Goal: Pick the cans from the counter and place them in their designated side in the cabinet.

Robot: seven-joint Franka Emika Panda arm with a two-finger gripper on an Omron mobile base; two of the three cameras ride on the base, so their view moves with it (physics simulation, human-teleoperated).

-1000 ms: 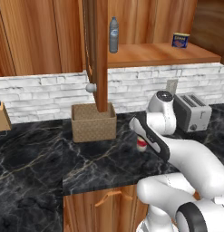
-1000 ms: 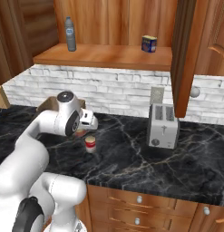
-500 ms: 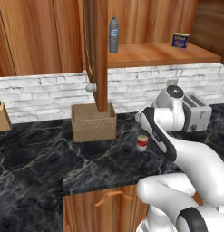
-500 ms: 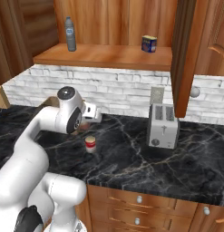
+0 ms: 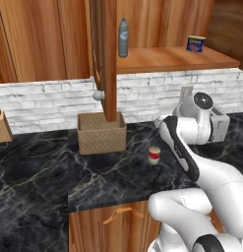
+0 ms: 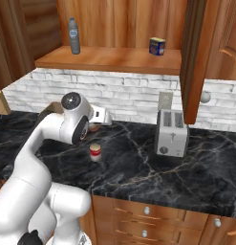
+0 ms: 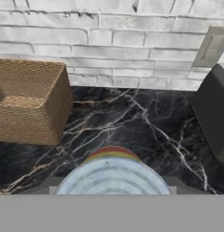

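Hand view: orange-red can (image 7: 112,174) with grey-blue top at bottom middle, just below gripper (image 7: 112,190). Basket (image 7: 29,100) at left, toaster (image 7: 214,113) at right. Right base view: red can (image 6: 95,151) stands on counter (image 6: 138,167), frame middle-left, just below raised gripper.

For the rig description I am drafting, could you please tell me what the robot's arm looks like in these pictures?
The arm is glossy white, built of rounded, tube-like segments. Dark grey to black bands mark its joints, and a round grey cap with a dark ring sits on the upper joint. A pale grey hand piece juts from the wrist. No cables can be made out.
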